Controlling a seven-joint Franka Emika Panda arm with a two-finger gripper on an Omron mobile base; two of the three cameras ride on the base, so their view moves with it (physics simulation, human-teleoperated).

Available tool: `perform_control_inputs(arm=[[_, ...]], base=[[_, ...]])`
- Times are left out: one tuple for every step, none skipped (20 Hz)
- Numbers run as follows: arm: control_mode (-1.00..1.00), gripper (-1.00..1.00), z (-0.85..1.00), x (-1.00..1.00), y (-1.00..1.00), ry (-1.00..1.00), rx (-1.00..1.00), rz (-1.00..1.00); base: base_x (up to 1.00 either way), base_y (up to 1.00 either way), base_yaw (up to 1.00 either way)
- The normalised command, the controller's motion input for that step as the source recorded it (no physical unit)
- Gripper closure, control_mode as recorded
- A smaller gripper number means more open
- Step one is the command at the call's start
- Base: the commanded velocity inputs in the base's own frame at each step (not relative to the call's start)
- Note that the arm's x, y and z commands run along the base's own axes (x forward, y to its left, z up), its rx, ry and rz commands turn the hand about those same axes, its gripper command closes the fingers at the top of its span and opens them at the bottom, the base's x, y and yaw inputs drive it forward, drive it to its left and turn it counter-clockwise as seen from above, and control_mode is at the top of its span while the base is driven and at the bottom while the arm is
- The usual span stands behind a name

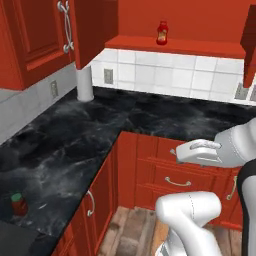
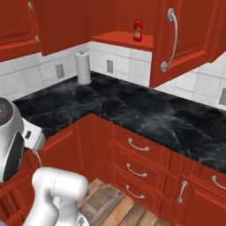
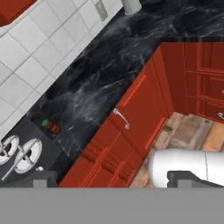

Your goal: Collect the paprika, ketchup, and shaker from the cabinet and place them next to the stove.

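The ketchup (image 1: 161,33) (image 2: 137,30), a red bottle, stands upright on the open shelf of the red cabinet (image 1: 175,46) (image 2: 123,39). The paprika (image 1: 19,204) (image 3: 51,127), a small red-brown jar with a green lid, sits on the black counter just beside the stove (image 1: 15,240) (image 3: 22,151). The shaker is out of view. My gripper (image 3: 116,179) hangs high over the floor in front of the counter, open, its two dark fingertips (image 3: 41,178) wide apart with nothing between them, far from both the jar and the bottle.
A paper towel roll (image 1: 85,84) (image 2: 83,67) stands at the back of the black marble counter (image 1: 100,130) (image 2: 132,106). An open cabinet door (image 2: 176,39) (image 1: 92,30) juts out over the counter. Red drawers (image 2: 137,150) line the front below.
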Motion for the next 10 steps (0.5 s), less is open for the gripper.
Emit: perform_control_inputs(arm=[[1.00,-1.00,0.00,0.00,0.00,0.00,0.00,0.00],[1.00,-1.00,0.00,0.00,0.00,0.00,0.00,0.00],[1.00,-1.00,0.00,0.00,0.00,0.00,0.00,0.00],[1.00,-1.00,0.00,0.00,0.00,0.00,0.00,0.00],[1.00,-1.00,0.00,0.00,0.00,0.00,0.00,0.00],[1.00,-1.00,0.00,0.00,0.00,0.00,0.00,0.00],[1.00,-1.00,0.00,0.00,0.00,0.00,0.00,0.00],[1.00,-1.00,0.00,0.00,0.00,0.00,0.00,0.00],[1.00,-1.00,0.00,0.00,0.00,0.00,0.00,0.00],[1.00,-1.00,0.00,0.00,0.00,0.00,0.00,0.00]], base=[[0.33,-0.08,-0.47],[0.36,-0.03,-0.45],[0.40,0.00,-0.45],[0.46,0.00,-0.43],[0.50,0.00,-0.42],[0.53,0.00,-0.41],[0.55,0.00,-0.41],[0.57,0.00,-0.39],[0.58,0.00,-0.39],[0.61,0.00,-0.39]])
